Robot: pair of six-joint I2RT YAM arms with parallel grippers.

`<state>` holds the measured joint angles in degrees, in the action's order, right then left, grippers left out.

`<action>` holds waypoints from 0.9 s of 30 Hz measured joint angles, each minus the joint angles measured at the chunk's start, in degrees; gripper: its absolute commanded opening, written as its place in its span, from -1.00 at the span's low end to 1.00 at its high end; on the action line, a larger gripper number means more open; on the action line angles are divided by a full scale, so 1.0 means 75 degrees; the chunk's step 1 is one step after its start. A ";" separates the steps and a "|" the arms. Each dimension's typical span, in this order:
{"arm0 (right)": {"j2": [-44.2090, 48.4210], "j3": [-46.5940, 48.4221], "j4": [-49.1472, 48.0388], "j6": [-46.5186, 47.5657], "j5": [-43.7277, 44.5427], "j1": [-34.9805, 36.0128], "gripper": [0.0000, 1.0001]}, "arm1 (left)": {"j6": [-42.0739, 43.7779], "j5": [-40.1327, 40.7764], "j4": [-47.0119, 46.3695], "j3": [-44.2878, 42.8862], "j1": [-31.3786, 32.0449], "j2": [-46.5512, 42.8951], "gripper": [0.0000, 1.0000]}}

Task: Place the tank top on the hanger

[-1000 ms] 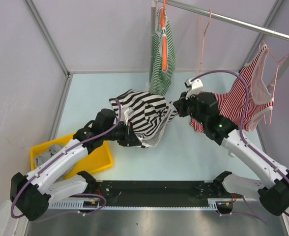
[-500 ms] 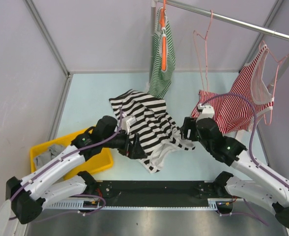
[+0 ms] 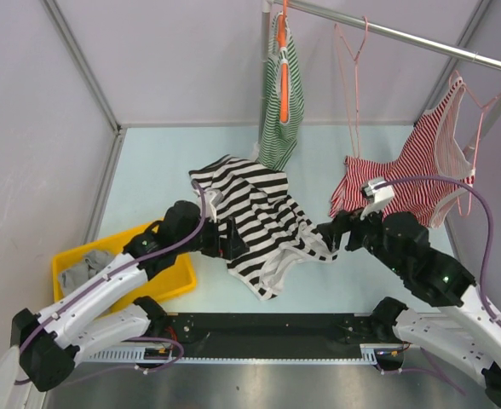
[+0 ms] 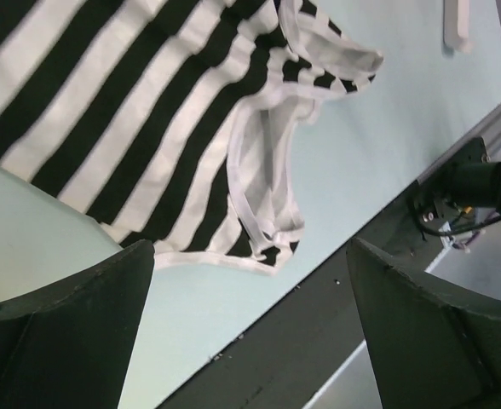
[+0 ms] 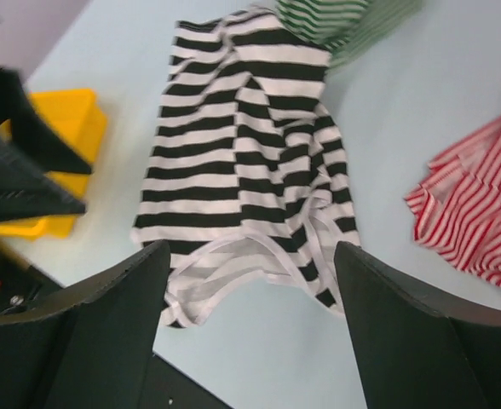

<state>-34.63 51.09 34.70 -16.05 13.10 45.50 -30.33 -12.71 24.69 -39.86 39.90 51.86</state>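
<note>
Tank top lies rumpled on pale blue table.

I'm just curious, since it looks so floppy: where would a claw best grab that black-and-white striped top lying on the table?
Probably a shoulder strap of the tank top, at its near end, coming straight down. The pale-edged straps are narrow loops lying apart from the bunched body, so the open right claw nearby could pinch just one there.

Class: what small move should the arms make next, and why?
Probably move the right gripper away from the tank top, toward the empty hanger: both it and the left gripper are open, and the top lies loose on the table.
</note>
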 measured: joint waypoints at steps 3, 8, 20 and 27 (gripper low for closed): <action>-0.0047 0.0627 0.0210 0.0391 -0.0527 0.0012 0.68 | 0.0274 0.0044 -0.0009 -0.0256 -0.0472 -0.0052 0.99; -0.0644 0.2229 0.0428 0.1005 -0.0612 0.0023 0.71 | 0.0839 -0.0571 -0.0003 -0.0653 -0.2124 -0.0213 0.99; -0.4092 0.6330 0.0265 0.2506 0.1029 -0.0708 0.80 | 0.1384 -0.1230 0.0280 -0.0545 -0.3042 -0.0638 0.99; -0.5657 0.7408 0.0035 0.2815 0.0560 -0.2253 0.81 | 0.1381 -0.1361 0.0335 -0.0280 -0.3045 -0.0991 0.99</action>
<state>-77.06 106.65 34.96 5.06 17.30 28.60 -19.97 -22.92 27.20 -41.95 17.06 44.42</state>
